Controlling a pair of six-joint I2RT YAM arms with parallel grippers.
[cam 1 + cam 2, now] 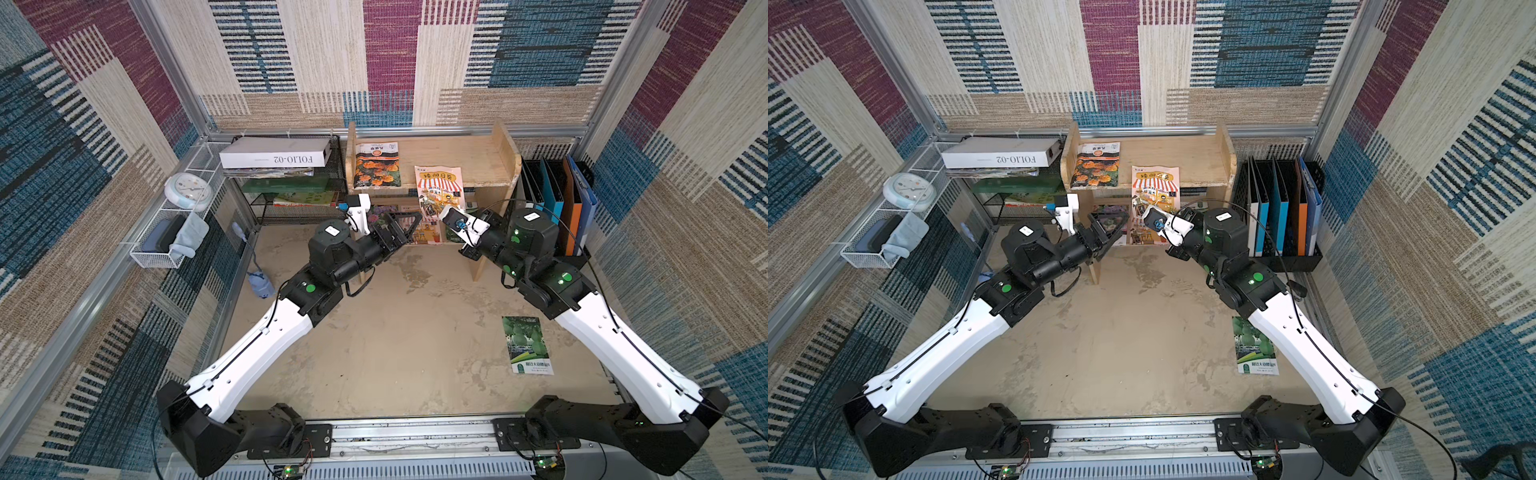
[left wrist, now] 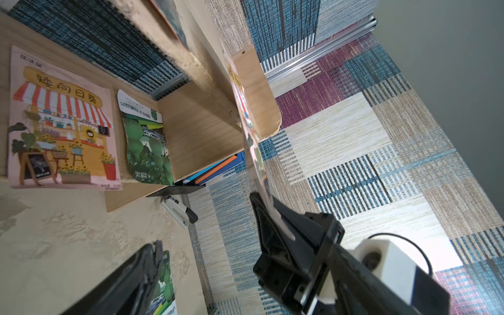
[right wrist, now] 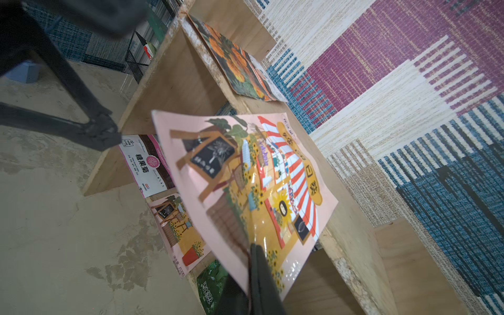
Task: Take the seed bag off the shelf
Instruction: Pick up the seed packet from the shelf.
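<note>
The light wooden shelf [image 1: 465, 160] [image 1: 1187, 160] stands at the back centre. A pink sunflower seed bag [image 1: 437, 187] [image 1: 1154, 187] [image 3: 245, 174] hangs tilted over the top tier's front edge. My right gripper [image 1: 439, 212] [image 3: 252, 248] is shut on its lower edge. In the left wrist view this seed bag [image 2: 241, 92] shows edge-on. My left gripper [image 1: 405, 226] [image 1: 1111, 224] is open in front of the lower tier and holds nothing. An orange-flower bag [image 1: 377, 165] lies on the top tier's left. The lower tier holds another pink bag [image 2: 62, 122] and a green bag [image 2: 147, 147].
A green seed bag [image 1: 527, 345] lies on the table's right. Left of the shelf, a black mesh rack carries a white box [image 1: 274, 153]. A black file holder with folders [image 1: 557, 208] stands to the right. A white wire basket with a clock [image 1: 188, 191] hangs on the left wall.
</note>
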